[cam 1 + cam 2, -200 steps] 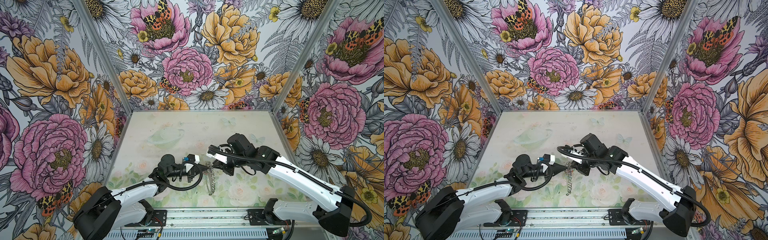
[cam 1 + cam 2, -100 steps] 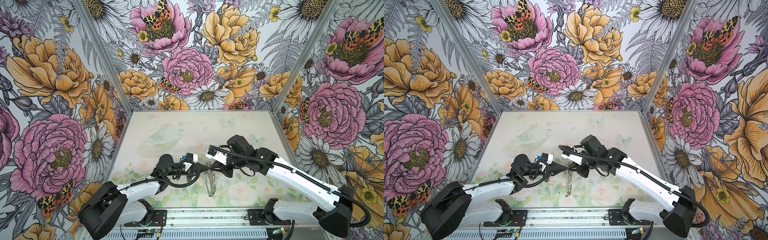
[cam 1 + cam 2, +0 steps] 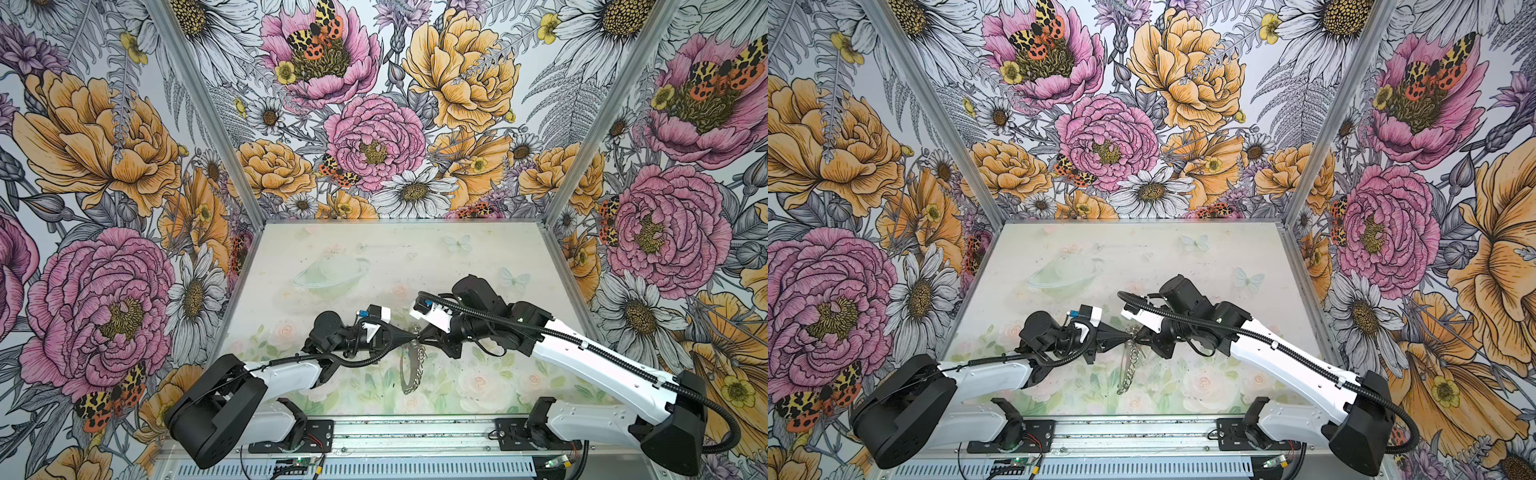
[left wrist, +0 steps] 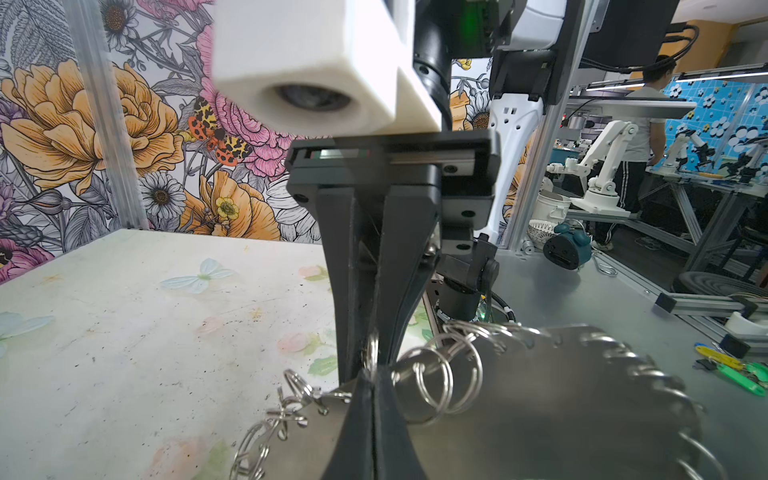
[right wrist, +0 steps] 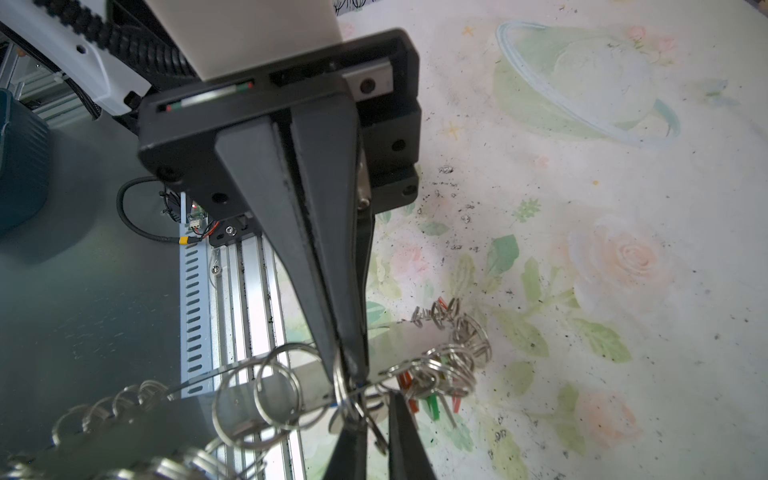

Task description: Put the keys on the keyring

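The keyring (image 3: 409, 370) hangs edge-on above the table in both top views, chain-like (image 3: 1128, 370). My left gripper (image 3: 411, 333) is shut on its top rim; in the left wrist view its jaws (image 4: 374, 380) pinch the flat grey hoop (image 4: 540, 407). My right gripper (image 3: 424, 332) meets it tip to tip from the other side. In the right wrist view its jaws (image 5: 374, 409) stand a narrow gap apart, closed on a silver ring (image 5: 340, 386). Orange, green and red keys (image 5: 432, 405) dangle from rings just behind.
Metal side posts and floral walls close in the pale flowered table (image 3: 374, 257). A slotted rail (image 3: 374, 432) runs along the front edge. Outside the cell, yellow and green tags (image 4: 744, 374) lie on a grey bench near a teal clock (image 4: 565, 249).
Both grippers stay together at the top of the keyring with their grips unchanged. The left arm's elbow has swung a little up and to the right.
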{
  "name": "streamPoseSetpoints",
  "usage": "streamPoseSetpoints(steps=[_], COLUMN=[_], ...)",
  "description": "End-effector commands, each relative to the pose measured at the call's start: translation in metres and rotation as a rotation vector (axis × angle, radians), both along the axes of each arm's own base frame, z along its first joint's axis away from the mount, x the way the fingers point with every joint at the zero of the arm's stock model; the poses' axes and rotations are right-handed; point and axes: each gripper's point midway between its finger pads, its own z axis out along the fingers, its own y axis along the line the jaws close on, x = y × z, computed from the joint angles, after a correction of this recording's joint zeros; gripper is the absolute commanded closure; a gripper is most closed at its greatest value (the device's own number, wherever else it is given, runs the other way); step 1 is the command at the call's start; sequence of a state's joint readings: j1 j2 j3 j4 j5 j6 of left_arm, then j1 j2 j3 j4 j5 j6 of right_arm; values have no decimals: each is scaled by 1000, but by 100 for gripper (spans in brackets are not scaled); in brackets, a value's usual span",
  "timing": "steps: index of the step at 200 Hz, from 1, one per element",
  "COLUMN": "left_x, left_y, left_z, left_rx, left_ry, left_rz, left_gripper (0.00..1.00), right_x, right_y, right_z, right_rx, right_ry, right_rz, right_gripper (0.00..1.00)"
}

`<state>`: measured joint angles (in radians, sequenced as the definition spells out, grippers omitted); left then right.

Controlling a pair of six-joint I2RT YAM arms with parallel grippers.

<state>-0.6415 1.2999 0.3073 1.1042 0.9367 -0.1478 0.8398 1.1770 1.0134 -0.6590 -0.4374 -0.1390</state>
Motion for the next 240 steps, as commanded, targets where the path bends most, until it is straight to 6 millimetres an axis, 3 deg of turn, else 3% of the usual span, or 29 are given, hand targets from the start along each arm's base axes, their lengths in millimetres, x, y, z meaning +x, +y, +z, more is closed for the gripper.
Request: streamPoseSetpoints(steps=[1,65,111,240], left_x=[0,1,-4,-19], left_y=[7,6,4,1], left_z=[37,28,28,30], left_rx=[-128,-87,-78,-89], left_ry=[-104,-105,-113,-127], left_rz=[14,25,9,-61], left_gripper=[100,100,100,100], right_x=[-5,9,-9,-5], right_y=[6,-21,-9,4], right_z=[8,32,51,31], right_rx=[44,59,154,139], right_ry=[-17,-195,-180,-133], right_rz=[11,-90,14,29], right_gripper=[86,80,79,85])
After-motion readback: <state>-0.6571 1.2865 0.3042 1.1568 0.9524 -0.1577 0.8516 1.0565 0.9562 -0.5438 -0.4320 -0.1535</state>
